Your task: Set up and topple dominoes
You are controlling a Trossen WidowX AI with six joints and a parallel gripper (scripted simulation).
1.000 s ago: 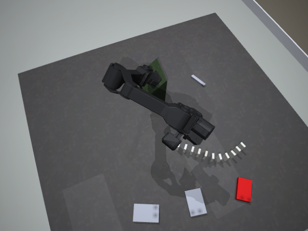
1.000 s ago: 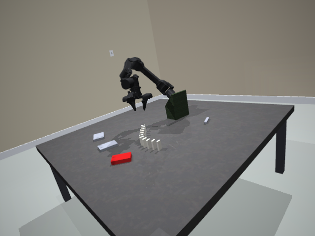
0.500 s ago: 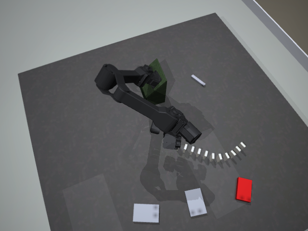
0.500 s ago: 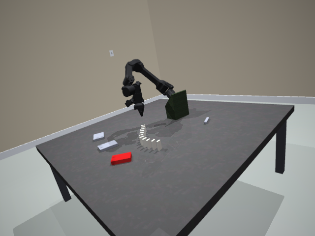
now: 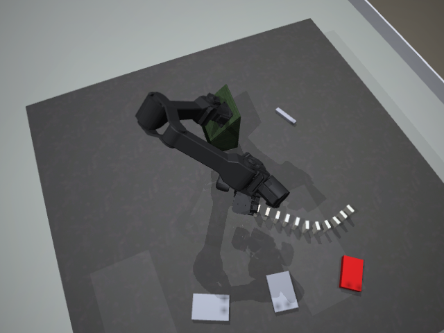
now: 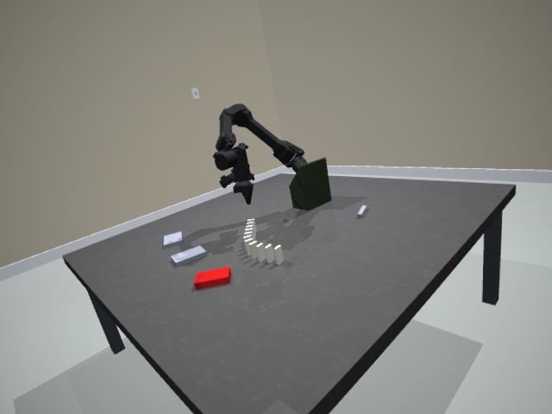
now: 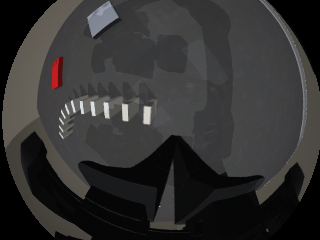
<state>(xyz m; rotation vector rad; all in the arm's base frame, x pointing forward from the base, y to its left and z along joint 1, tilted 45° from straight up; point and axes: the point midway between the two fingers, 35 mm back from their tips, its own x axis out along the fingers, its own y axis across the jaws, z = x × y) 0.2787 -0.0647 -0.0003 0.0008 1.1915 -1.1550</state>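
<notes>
A curved row of several cream dominoes stands upright. Its end domino on the arm's side is partly hidden by the gripper in the top view. The far end domino stands at the other end of the curve. Neighbouring dominoes stand apart with small gaps, and none lies fallen. My gripper is shut and empty, fingertips together. It hangs above the table near the arm-side end of the row, touching no domino.
A red block and two pale flat blocks lie to one side of the row. A thin pale bar lies to the right of the green arm stand.
</notes>
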